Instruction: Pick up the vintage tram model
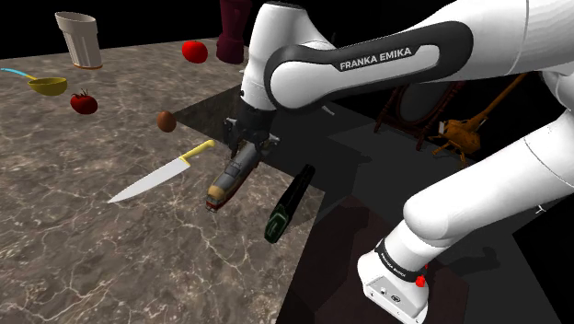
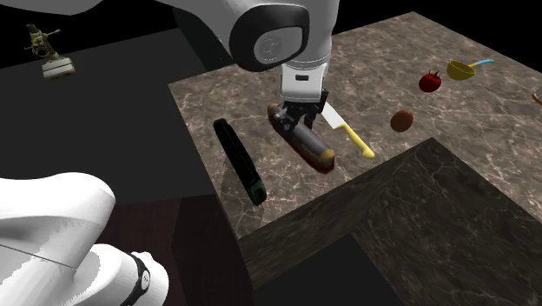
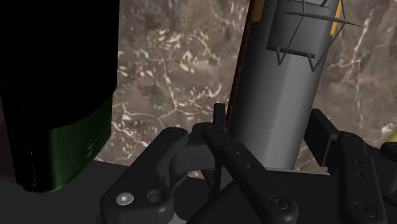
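Brown veined marble forms the counter [image 1: 110, 258], with a black area beyond it. Near its edge sits the tram model [image 1: 227, 179] — grey-roofed, orange at the nose — between a yellow-handled knife [image 1: 158, 182] and a black-and-green cylinder [image 1: 289, 204], touching neither. The gripper [image 1: 246, 145] stands over the tram's rear end. In the wrist view its two fingers [image 3: 219, 127] stand open on either side of the grey body, not yet clasping it. Whether the model is off the marble I cannot tell. Farther off are a brown ball [image 1: 166, 121], a red fruit [image 1: 84, 102] and a white cup [image 1: 78, 39].
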